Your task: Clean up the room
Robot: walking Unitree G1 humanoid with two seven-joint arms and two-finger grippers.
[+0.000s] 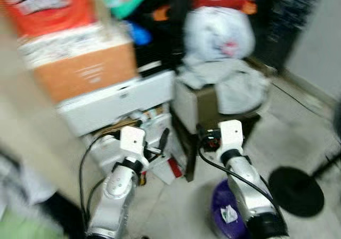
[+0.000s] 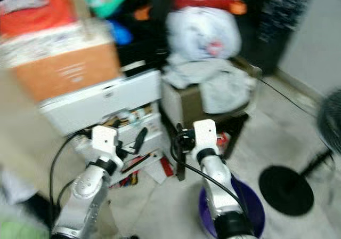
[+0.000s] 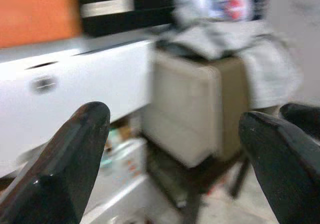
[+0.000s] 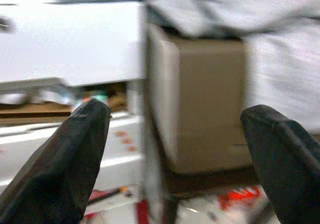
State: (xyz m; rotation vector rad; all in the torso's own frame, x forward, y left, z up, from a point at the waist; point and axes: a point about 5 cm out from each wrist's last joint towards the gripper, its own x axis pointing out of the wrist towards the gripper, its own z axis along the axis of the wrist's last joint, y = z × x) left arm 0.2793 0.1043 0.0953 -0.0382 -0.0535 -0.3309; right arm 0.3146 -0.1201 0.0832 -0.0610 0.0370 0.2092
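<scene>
Grey clothes point(image 1: 234, 84) drape the brown box point(image 1: 200, 106); a few things lie at the foot of the drawers. We judge cleanup barely begun. Our left gripper point(image 3: 175, 159) and right gripper point(image 4: 175, 159) gape wide, holding nothing.

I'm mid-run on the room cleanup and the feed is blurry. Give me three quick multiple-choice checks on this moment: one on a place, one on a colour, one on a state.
1. Where does the grey cloth lie?
A. draped over the brown box
B. flat on the floor
C. inside the purple tub

2. What colour is the tub on the floor under the right arm?
A. yellow
B. purple
C. white

3. How do the left gripper and the right gripper stand?
A. both shut on cloth
B. one holding a box
C. both open, holding nothing

Answers: 1 A, the cloth hangs over the top of the brown box. 2 B, its rim is purple. 3 C, each wrist view shows the fingers wide apart with nothing between them.
</scene>
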